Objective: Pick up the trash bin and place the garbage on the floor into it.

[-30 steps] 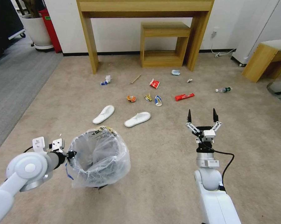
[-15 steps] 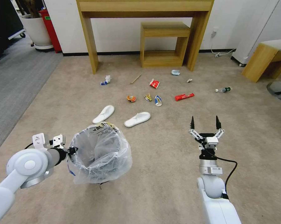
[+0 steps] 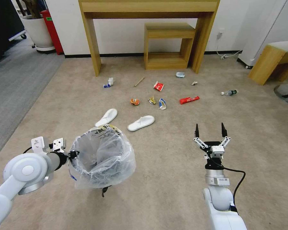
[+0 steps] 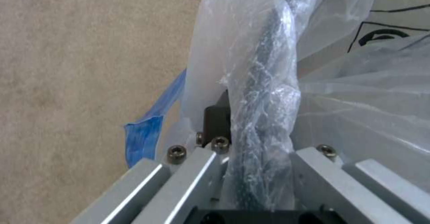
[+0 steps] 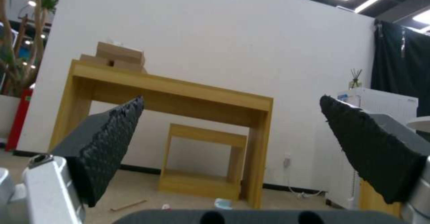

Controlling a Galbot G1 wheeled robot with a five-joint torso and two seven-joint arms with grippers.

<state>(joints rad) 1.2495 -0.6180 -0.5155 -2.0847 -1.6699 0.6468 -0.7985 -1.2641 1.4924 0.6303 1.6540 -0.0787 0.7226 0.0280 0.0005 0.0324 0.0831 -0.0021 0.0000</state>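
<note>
The left pincer [image 3: 73, 155] is clamped on the rim of the trash bin [image 3: 100, 156], at the bin's left side. In the left wrist view the bag-covered rim [image 4: 260, 116] runs straight down between the two metal finger blocks, pinched there with the clear plastic bunched around it. The bin hangs from this grip, tilted a little, its base just above the floor [image 3: 163, 179] with a dark shadow under it. The clear bag spills over the rim and puffs out on all sides; its yellow and black print sits at the far edge of the opening.

The right pincer [image 3: 210, 130] is held out over bare carpet to the right of the bin, well apart from it, fingers pointing away from the robot. It is spread wide and grips nothing; in the right wrist view its two black ribbed fingertips [image 5: 107, 150] stand far apart with the wooden table [image 5: 170, 93] showing between them.

The garbage lies farther out on the beige carpet, in front of the table. Two white slippers [image 3: 140, 122] are nearest, just beyond the bin. Past them lie an orange wrapper [image 3: 134, 101], a blue and white wrapper [image 3: 162, 103], two red wrappers [image 3: 188, 100], a wooden stick [image 3: 139, 81] and a white tissue wad [image 3: 109, 82]. A clear bottle [image 3: 229, 92] lies off to the right.
</note>
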